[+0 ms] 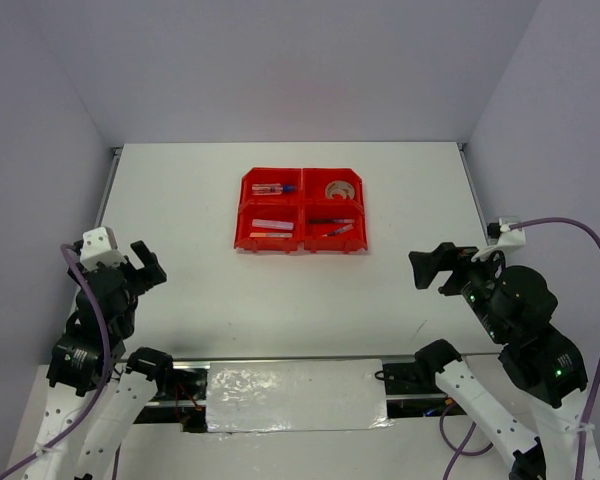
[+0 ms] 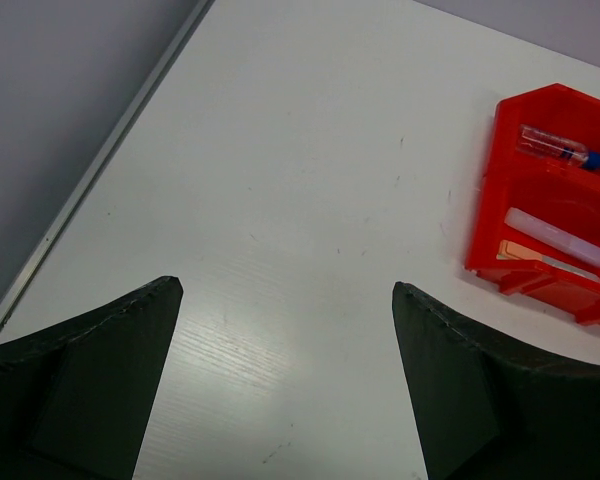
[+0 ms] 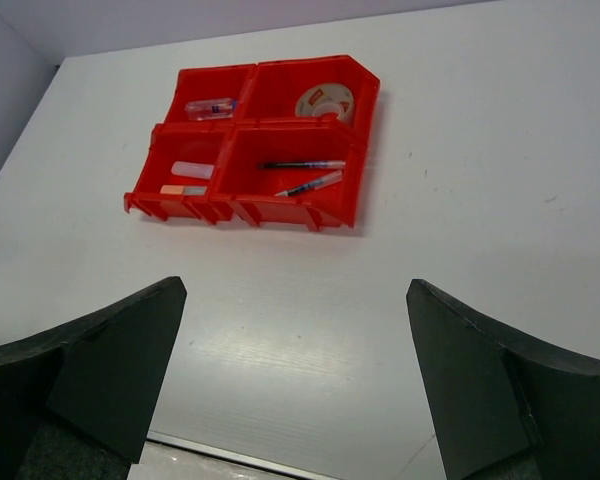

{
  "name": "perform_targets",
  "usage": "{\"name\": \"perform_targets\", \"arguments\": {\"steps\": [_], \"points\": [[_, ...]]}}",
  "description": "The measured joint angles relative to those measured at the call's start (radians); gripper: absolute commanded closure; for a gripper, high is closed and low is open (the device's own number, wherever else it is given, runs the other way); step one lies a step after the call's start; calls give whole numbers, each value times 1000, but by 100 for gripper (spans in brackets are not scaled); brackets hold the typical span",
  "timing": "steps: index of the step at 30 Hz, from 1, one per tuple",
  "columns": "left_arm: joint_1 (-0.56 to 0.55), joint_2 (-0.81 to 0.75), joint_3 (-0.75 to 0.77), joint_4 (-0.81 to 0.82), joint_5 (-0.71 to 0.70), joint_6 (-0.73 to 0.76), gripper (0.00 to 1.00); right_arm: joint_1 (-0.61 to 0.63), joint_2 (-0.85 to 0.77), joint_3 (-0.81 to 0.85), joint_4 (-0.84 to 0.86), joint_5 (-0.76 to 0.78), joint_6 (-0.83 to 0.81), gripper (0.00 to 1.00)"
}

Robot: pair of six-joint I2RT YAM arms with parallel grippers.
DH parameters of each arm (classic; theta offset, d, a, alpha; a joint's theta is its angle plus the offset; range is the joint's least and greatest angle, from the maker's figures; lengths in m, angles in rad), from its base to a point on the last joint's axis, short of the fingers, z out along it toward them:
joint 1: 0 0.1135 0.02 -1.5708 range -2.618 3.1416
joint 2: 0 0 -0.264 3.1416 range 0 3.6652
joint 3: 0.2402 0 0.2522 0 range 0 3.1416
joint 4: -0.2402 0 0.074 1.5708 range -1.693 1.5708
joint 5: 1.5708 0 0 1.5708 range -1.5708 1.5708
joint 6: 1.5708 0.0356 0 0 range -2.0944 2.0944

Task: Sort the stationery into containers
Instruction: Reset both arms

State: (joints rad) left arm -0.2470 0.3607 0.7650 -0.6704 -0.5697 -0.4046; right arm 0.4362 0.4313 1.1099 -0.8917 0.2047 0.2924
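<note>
The four joined red bins (image 1: 302, 206) stand at the middle back of the white table. The back-left bin holds a blue-capped glue tube (image 1: 273, 187) and the back-right a clear tape roll (image 1: 341, 189). The front-left bin holds a pale eraser-like piece (image 1: 271, 224) and an orange item (image 1: 270, 235). The front-right bin holds two pens (image 1: 333, 221). My left gripper (image 1: 149, 264) is open and empty at the near left. My right gripper (image 1: 428, 270) is open and empty at the near right. The right wrist view shows the bins (image 3: 242, 125) far beyond the open right gripper (image 3: 295, 284). The left wrist view shows their left half (image 2: 488, 215) to the right of the open left gripper (image 2: 286, 288).
A metal rail (image 1: 107, 190) runs along the table's left edge and another along the right edge. A silvery taped strip (image 1: 295, 395) lies between the arm bases at the near edge. A purple cable (image 1: 570, 225) loops over the right arm.
</note>
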Motion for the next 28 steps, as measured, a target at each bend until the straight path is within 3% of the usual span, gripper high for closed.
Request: {"name": "perform_targets", "arguments": {"steps": [28], "points": [[0,-30,-34,21,23,-18,1,0,-4,-64,26,4,5,0]]}}
